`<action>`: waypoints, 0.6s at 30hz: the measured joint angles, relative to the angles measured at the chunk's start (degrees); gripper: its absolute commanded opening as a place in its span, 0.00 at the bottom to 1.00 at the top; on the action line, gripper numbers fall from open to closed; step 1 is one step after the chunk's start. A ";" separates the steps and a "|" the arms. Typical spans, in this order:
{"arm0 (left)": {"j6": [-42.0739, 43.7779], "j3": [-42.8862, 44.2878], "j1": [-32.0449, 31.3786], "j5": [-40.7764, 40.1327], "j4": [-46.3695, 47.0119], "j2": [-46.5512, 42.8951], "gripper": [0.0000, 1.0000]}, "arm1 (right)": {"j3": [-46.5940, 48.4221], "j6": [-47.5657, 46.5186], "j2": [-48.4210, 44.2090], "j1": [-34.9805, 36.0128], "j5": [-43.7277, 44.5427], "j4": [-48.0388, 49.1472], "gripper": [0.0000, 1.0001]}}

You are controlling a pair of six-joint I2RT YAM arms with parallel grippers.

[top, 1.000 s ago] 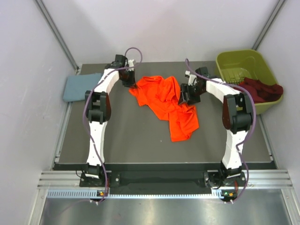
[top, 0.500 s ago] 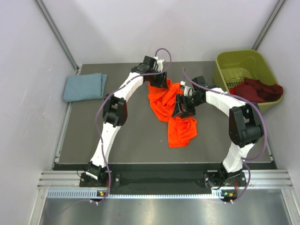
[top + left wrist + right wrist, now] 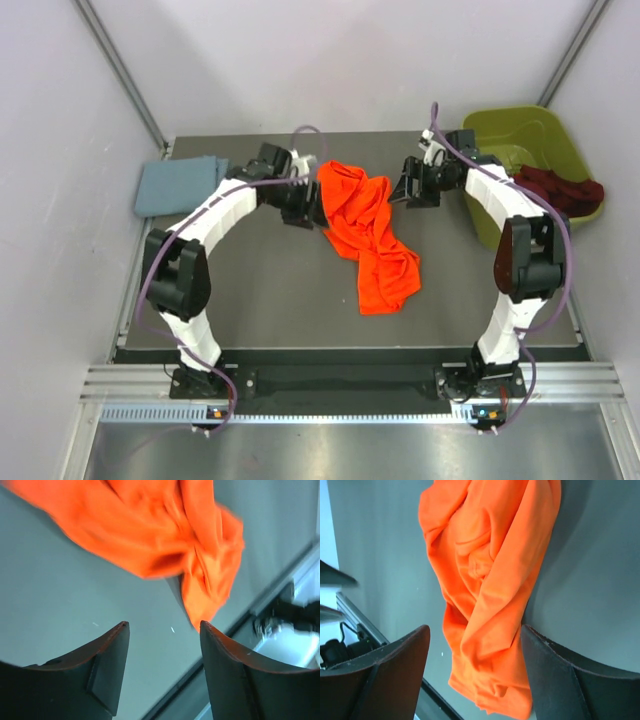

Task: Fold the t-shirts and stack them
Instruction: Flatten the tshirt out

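Note:
The orange t-shirt (image 3: 368, 235) lies bunched in a long crumpled strip in the middle of the table, and shows in the left wrist view (image 3: 150, 530) and the right wrist view (image 3: 490, 580). My left gripper (image 3: 316, 207) hovers at its left edge, open (image 3: 162, 627), with only bare table between the fingers. My right gripper (image 3: 405, 190) hangs open (image 3: 475, 630) just right of the shirt's far end, holding nothing. The grey-blue t-shirt (image 3: 180, 184) lies folded at the far left. The maroon t-shirt (image 3: 556, 190) is heaped over the bin's rim.
The olive-green bin (image 3: 505, 135) stands at the far right corner of the dark table (image 3: 260, 290). White walls close in both sides and the back. A metal rail (image 3: 350, 380) runs along the near edge by the arm bases.
My left gripper carried the shirt's left part over to the right, opened and let go, then drew back left. My right gripper pulled away toward the far right. The orange shirt is now narrower.

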 measured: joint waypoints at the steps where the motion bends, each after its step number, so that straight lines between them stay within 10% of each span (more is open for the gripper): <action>1: 0.17 -1.75 -0.70 0.76 0.35 -0.20 0.60 | 0.61 0.02 0.72 0.00 0.04 -0.20 0.73; 18: 0.31 -16.41 -12.61 2.08 7.67 6.40 0.59 | 6.88 -0.59 5.70 0.24 0.66 -0.46 0.75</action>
